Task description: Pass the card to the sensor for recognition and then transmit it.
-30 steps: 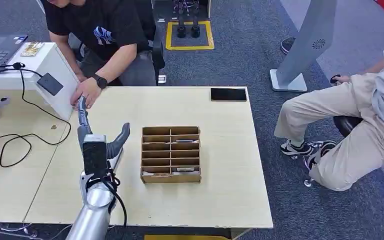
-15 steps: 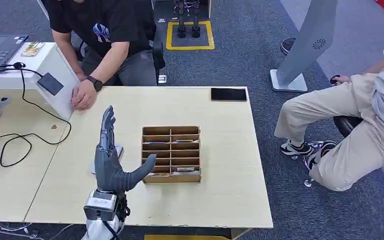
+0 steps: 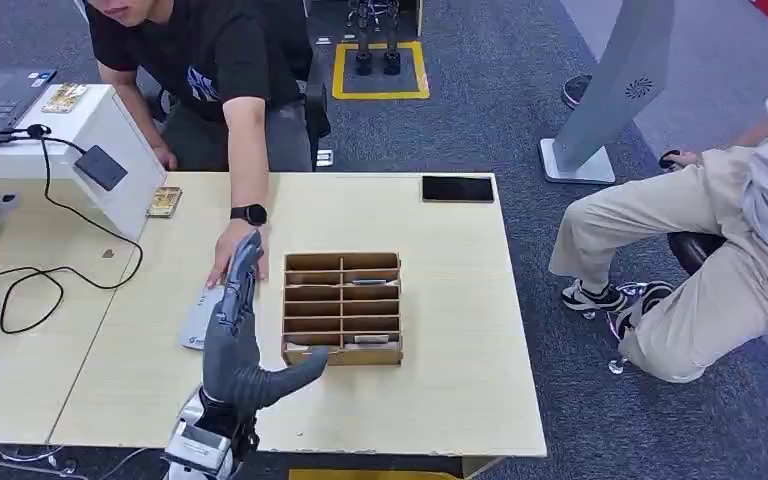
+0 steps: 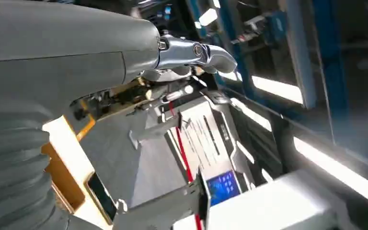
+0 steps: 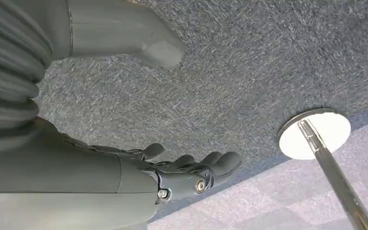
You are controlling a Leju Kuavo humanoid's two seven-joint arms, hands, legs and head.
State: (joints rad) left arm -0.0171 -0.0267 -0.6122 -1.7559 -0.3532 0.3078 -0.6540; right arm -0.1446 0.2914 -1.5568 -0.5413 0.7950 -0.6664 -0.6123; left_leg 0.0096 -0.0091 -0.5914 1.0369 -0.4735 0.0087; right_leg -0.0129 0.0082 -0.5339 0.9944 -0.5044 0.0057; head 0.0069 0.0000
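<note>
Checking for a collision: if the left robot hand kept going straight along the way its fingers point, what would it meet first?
Probably nothing near: the fingers point well upward, so the left robot hand would rise over the person's hand on the table.

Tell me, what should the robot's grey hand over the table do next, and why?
Probably pause rather than descend. The grey left hand is open and holds nothing, and a person's hand reaches in right beside it, toward the pale flat sensor lying next to the brown wooden slotted organizer. Reaching down looks safer once that hand clears.
</note>
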